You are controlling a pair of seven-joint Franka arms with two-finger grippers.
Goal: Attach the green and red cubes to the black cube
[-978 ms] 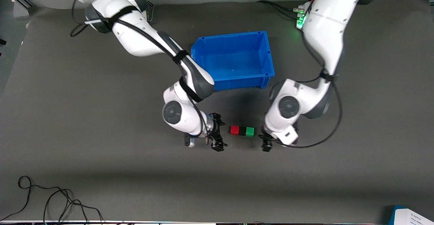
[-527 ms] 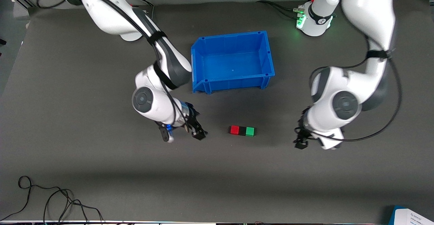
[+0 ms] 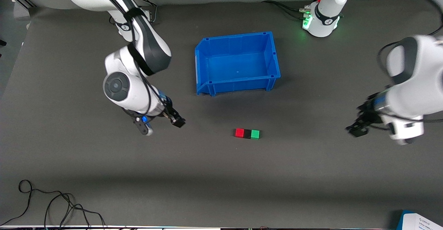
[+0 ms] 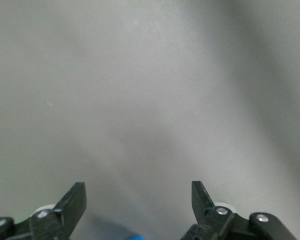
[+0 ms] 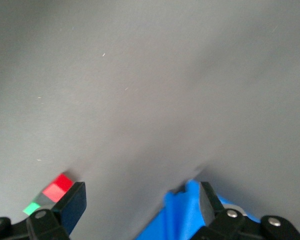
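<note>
A red cube (image 3: 239,132), a black cube (image 3: 246,133) and a green cube (image 3: 255,134) lie joined in a row on the dark table, black in the middle. My right gripper (image 3: 174,120) is open and empty, above the table toward the right arm's end, apart from the row. Its wrist view shows the red cube (image 5: 58,187) and green cube (image 5: 32,208) past one finger, with the gripper (image 5: 140,200) open. My left gripper (image 3: 356,129) is open and empty toward the left arm's end. Its wrist view shows the gripper (image 4: 138,197) over bare table.
A blue bin (image 3: 238,82) stands empty, farther from the front camera than the cubes; its corner shows in the right wrist view (image 5: 182,215). A black cable (image 3: 52,205) lies near the table's front edge at the right arm's end. A white box (image 3: 420,221) sits at the front corner.
Both grippers have drawn away from the cube row, each toward its own arm's end of the table. The joined cubes have not moved.
</note>
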